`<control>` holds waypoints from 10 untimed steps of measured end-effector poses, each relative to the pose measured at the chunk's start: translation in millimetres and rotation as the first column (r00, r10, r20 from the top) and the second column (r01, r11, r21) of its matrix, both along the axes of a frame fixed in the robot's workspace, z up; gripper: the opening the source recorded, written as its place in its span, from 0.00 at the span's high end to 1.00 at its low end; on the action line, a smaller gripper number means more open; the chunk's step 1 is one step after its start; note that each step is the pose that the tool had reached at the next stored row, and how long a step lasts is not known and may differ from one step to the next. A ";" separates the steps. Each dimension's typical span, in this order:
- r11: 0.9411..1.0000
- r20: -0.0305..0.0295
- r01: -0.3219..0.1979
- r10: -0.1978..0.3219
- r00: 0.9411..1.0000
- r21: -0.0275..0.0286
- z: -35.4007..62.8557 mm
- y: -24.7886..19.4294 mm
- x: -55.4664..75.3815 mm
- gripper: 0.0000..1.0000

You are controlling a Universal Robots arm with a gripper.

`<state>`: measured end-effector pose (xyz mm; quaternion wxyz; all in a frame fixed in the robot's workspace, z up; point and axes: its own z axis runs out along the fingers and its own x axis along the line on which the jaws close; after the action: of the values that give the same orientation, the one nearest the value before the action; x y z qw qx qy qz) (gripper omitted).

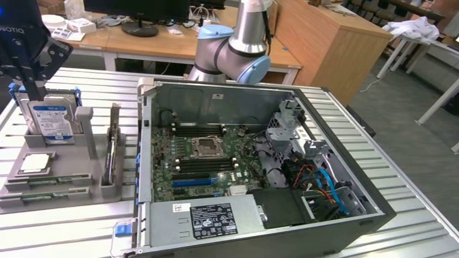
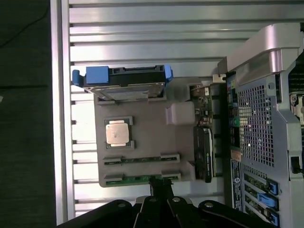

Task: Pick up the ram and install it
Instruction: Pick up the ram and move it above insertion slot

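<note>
Ribbed metal tabletop point(image 1: 64, 228) is carrying the whole setup, and wooden desks point(image 1: 315, 37) are standing behind it.

1. Gripper. You are seeing the gripper point(image 1: 34, 88) with its fingers pressed together and holding nothing. In the exterior view it is hanging over the gray fixture point(image 1: 72, 191) at that view's left, in front of the upright hard drive point(image 1: 50, 118).
2. Ram. In the wrist view the joined fingertips point(image 2: 156, 190) are overlapping the ram point(image 2: 135, 179), which is lying in the fixture slot farthest from the processor point(image 2: 118, 133). The exterior view is showing the gripper raised above the fixture, so you cannot tell any contact from these pictures.
3. Fixture. A second memory stick point(image 2: 142, 160) is resting in the neighbouring slot, between the ram and the processor. The hard drive is standing on edge at the fixture's far end, in a blue bracket.
4. Computer. The open computer case point(image 1: 344, 215) is lying just beside the fixture, toward the exterior view's right. Its motherboard point(image 1: 237, 156) is facing up, with the black memory slots point(image 1: 201, 129) exposed and the power supply point(image 1: 208, 217) sitting at the near end.
5. Arm. The robot arm point(image 1: 240, 43) is rising behind the case.
</note>
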<state>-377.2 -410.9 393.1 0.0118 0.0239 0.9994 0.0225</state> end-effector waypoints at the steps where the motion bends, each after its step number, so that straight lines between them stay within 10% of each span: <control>1: 1.000 0.000 -0.011 0.011 1.000 0.000 0.0 0.0 0.0 0.89; 10: 0.992 0.000 -0.123 0.123 0.992 0.001 0.0 0.0 -0.1 0.89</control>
<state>-377.3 -410.9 393.1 0.0104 -0.0375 0.9990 0.0238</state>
